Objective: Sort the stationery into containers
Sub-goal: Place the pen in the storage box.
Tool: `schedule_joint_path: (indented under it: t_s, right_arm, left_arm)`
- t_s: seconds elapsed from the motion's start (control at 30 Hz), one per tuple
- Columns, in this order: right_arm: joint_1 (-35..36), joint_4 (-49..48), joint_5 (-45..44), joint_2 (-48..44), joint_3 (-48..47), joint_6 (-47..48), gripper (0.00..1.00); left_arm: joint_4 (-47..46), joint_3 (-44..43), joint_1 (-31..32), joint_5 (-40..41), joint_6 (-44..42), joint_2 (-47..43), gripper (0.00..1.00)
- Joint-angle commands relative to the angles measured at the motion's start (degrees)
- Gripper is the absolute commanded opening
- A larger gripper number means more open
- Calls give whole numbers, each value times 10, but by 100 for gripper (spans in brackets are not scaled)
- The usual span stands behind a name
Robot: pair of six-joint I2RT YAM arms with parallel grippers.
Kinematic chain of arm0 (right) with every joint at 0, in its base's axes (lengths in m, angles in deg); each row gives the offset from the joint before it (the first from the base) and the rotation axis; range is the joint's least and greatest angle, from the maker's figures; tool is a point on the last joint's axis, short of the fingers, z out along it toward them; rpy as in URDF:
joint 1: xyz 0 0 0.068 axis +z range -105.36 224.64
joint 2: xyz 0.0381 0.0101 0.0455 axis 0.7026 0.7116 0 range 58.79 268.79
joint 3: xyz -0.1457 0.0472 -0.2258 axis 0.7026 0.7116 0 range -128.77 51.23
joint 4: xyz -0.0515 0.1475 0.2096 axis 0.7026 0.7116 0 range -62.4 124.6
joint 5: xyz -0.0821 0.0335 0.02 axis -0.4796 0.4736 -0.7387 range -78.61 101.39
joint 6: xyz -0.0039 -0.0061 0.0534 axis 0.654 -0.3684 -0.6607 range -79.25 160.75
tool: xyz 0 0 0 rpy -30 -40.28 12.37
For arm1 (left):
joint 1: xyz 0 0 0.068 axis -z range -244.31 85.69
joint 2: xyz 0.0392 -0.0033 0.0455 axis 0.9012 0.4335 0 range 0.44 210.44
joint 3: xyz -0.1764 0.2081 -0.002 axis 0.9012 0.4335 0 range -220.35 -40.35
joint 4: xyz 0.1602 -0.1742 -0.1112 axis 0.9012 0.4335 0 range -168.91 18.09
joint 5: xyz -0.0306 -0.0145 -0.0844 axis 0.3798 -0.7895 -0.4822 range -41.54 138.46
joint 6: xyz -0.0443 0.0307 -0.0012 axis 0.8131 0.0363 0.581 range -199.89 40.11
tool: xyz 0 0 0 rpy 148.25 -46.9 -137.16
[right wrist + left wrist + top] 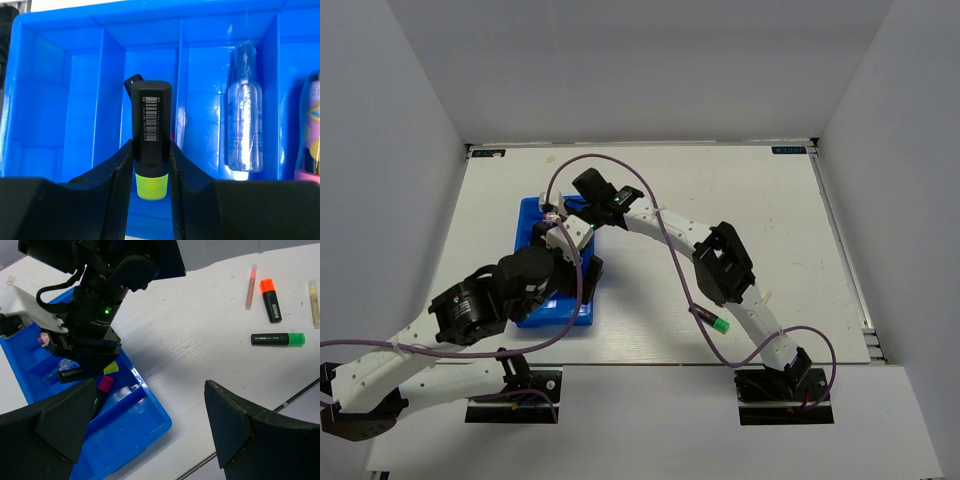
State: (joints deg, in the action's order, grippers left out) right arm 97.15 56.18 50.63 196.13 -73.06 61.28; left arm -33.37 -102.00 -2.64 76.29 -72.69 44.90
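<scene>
The blue tray [558,318] lies left of centre. My right gripper [151,167] is shut on a black highlighter with a yellow end [151,130], held just above a tray [150,15] compartment. A pink-ended highlighter [105,384] lies in the tray [155,412] under it. A clear bottle [243,125] and a pink tube [310,135] lie in compartments to the right. My left gripper [150,390] is open and empty above the tray's near corner. An orange highlighter [270,299], a green highlighter [278,339], a pink stick [251,282] and a beige stick [314,304] lie on the table.
The green highlighter [713,323] lies under the right arm's forearm near the table's front edge. Both arms crowd over the tray, the right wrist [600,195] at its far end, the left arm [530,275] across its middle. White walls enclose the table.
</scene>
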Motion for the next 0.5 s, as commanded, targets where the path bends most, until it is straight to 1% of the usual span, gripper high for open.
schedule_joint_path:
  t_s: [0.0, 0.03, 0.07, 0.13, 0.23, 0.3, 0.33, 0.37, 0.4, 0.43, 0.47]
  right_arm:
    - [14, 2, -5, -9, -9, 48, 29]
    - [15, 4, -5, -12, -7, 50, 38]
    - [17, 4, -5, -14, -6, 47, 50]
    - [22, 1, -6, -25, -1, 44, 54]
    - [24, -6, -2, -40, -3, 28, 56]
    - [26, -15, -3, -47, -3, 18, 56]
    - [28, -15, -7, -51, -7, 14, 56]
    - [27, -13, -9, -56, -10, 7, 54]
    - [26, -21, -18, -59, -10, 2, 39]
    - [24, -23, -30, -74, -9, -23, 20]
    - [22, -27, -44, -80, -3, -36, 2]
  left_arm:
    - [2, -1, 2, -5, 8, -13, 99]
    - [3, -1, 2, -4, 7, -16, 99]
    - [5, -1, 2, -4, 8, -17, 99]
    - [14, -5, 2, -1, 11, -16, 99]
    - [24, -13, 2, -5, 13, -13, 99]
    - [25, -18, 2, -10, 13, -13, 96]
    - [26, -19, 2, -14, 12, -17, 92]
    - [25, -20, 2, -22, 11, -16, 86]
    - [21, -20, 2, -26, 9, -18, 75]
    - [20, -21, 2, -44, 8, -16, 66]
    - [16, -22, 2, -50, 6, -11, 56]
